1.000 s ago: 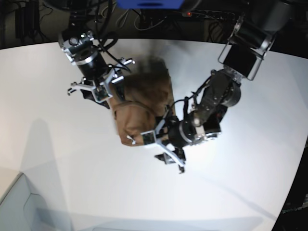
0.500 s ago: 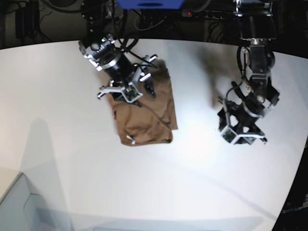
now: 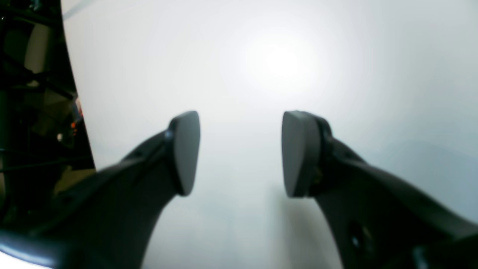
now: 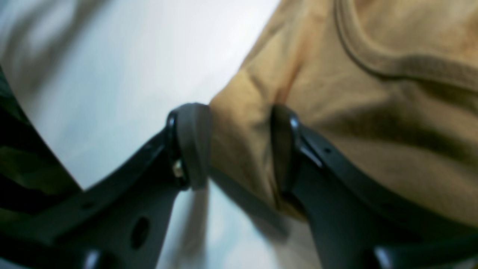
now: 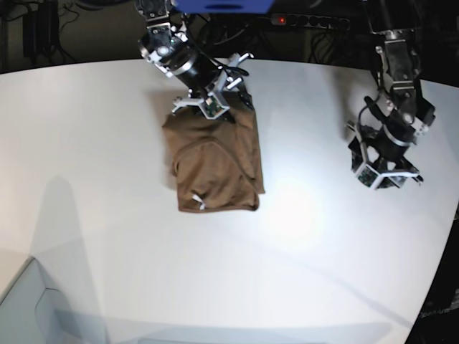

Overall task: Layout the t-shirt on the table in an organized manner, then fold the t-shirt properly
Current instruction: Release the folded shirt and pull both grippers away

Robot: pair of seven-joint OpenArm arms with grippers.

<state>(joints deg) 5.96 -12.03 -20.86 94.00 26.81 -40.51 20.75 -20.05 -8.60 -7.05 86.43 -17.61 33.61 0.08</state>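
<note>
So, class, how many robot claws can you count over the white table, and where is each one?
2. The right claw sits at the far edge of the folded tan-brown t-shirt; the left claw hangs over bare white table.

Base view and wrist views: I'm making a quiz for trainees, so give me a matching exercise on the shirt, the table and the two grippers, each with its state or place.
Things:
1. t-shirt
2. table
3. left gripper
4. right gripper

States:
A. white, with a curved far edge
B. open over bare table, nothing between its fingers
C. folded tan bundle lying on the table
D. at the shirt's far edge, cloth between its fingers

Pairs: 1-C, 2-A, 3-B, 4-D
</note>
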